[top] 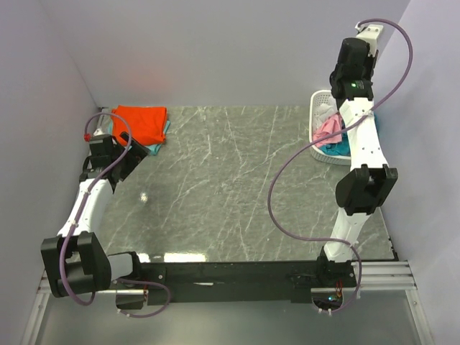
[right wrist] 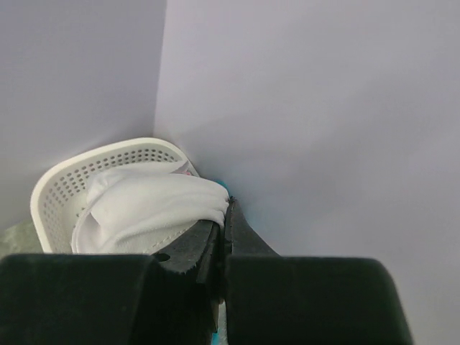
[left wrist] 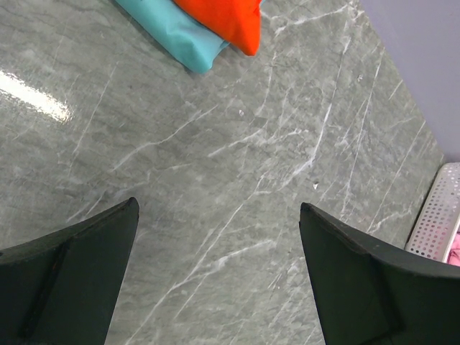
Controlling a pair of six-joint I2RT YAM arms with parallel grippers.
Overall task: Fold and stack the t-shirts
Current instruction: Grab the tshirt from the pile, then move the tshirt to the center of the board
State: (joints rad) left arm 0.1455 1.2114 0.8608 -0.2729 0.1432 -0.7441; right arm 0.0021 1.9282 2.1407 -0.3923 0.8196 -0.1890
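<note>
White t-shirt pinched by right fingers; left fingers wide apart.

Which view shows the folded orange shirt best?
Top external: the whole orange shirt lies folded at the far left. Left wrist catches only its corner atop the aqua shirt; right wrist shows none of it.

Five t-shirts, one basket
</note>
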